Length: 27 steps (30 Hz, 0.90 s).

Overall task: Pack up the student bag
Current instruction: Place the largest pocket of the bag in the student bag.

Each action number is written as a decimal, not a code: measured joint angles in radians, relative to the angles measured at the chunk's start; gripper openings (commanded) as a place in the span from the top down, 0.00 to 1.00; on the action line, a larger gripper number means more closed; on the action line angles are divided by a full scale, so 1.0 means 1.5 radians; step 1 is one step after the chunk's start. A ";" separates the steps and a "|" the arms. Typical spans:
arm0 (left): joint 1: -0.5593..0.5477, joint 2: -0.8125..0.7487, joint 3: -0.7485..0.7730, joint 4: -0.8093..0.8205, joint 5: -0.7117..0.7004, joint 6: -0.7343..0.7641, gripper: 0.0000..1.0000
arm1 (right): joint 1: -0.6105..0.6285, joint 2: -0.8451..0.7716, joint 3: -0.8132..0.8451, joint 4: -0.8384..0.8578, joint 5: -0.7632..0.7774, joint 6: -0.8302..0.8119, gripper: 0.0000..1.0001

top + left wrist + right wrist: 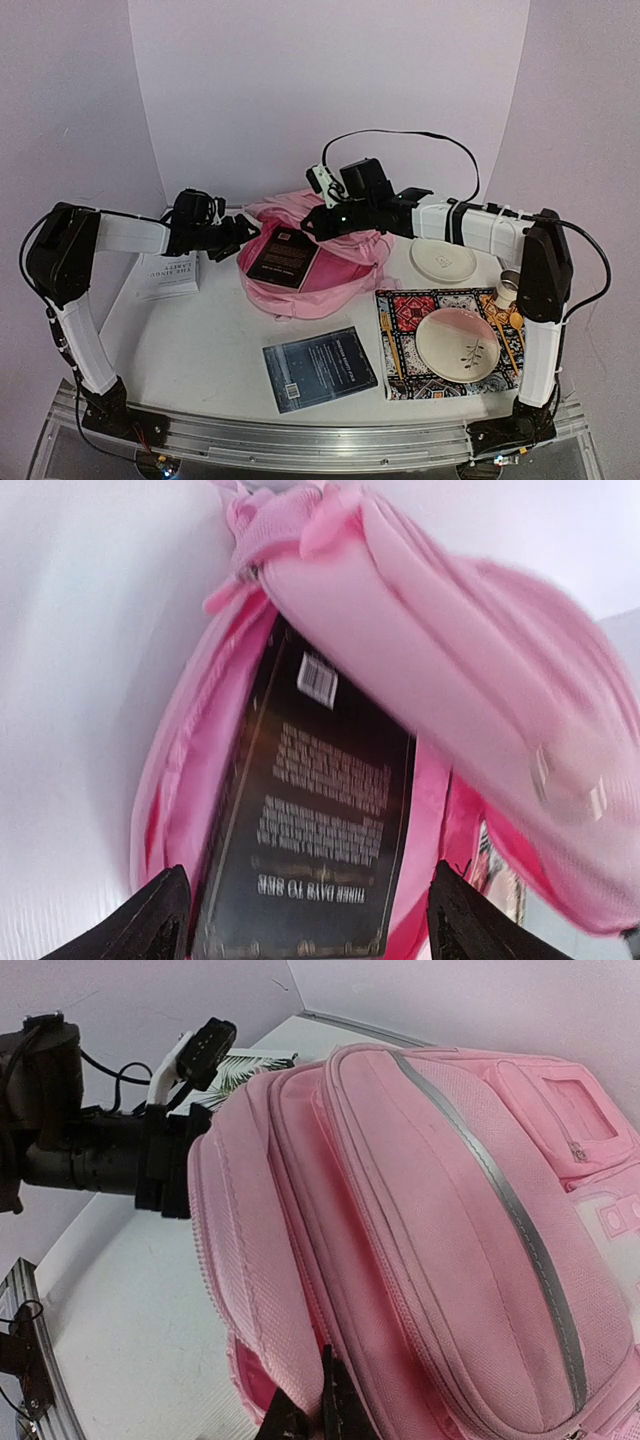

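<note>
The student bag [335,272], a large pink backpack, lies at the back middle of the table with its main compartment held open. A black book [283,257] rests slanted in the opening, barcode end deepest, as the left wrist view shows [310,810]. My left gripper [244,236] sits just left of the bag, open, its fingers [160,920] standing apart on either side of the book's near end without touching it. My right gripper [312,224] is shut on the edge of the bag's upper flap [300,1290] and holds it lifted, fingertips [335,1415] pinching pink fabric.
A white book [168,275] lies at the left beneath my left arm. A dark blue book [320,368] lies near the front edge. On the right are a patterned mat [400,320] bearing a pink-and-cream plate [458,340], a white plate [443,260] and a small cup [510,285].
</note>
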 measured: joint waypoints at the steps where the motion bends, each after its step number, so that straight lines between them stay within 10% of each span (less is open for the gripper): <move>1: -0.009 -0.019 -0.012 -0.018 -0.008 0.009 0.15 | 0.000 0.000 -0.001 0.000 0.001 0.000 1.00; 18: -0.085 -0.288 -0.221 -0.224 -0.064 0.044 0.12 | 0.006 0.014 -0.056 0.011 0.011 -0.011 0.98; 27: -0.114 -0.341 -0.277 -0.272 -0.049 0.019 0.12 | 0.007 0.053 -0.063 0.011 -0.008 0.000 0.80</move>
